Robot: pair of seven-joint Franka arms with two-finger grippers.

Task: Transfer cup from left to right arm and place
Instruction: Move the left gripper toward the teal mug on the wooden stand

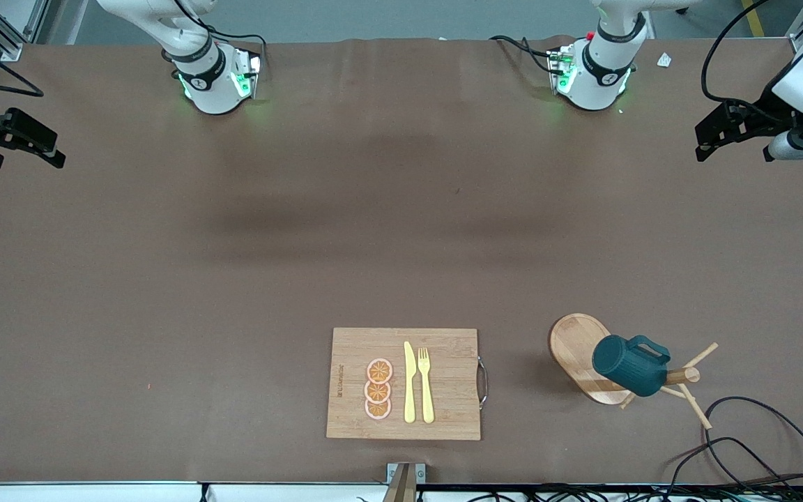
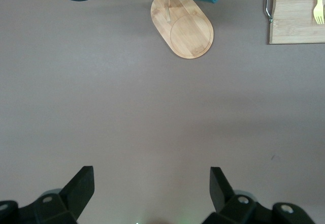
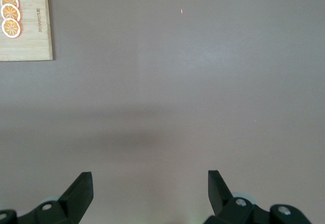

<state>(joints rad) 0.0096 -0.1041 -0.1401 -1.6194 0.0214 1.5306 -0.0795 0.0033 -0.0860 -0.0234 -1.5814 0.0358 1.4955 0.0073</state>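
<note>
- Both sets of jaws stand spread wide and hold nothing: you can see that in each wrist view, with bare brown surface between the tips.
- Your left gripper (image 1: 705, 143) hangs over the surface's edge at the left arm's end; your right gripper (image 1: 42, 146) hangs over the edge at the right arm's end. Both are well apart from everything on the surface.
- The cup (image 1: 630, 364) hangs mouth-down and tilted on a peg of the wooden rack (image 1: 576, 348), toward the left arm's end and near the front camera.
- By my reading nothing is done yet: you have the pickup, the handover to the right arm and the placing all left.
- A board (image 1: 443, 380) lies nearer the middle, beside the rack, carrying three orange slices (image 1: 378, 389), a yellow knife (image 1: 409, 383) and a fork (image 1: 426, 383).
- Black cables (image 1: 757, 446) loop on the surface just beside the rack; mind them as you reach.
- A grey floor shows past the arms' bases.
</note>
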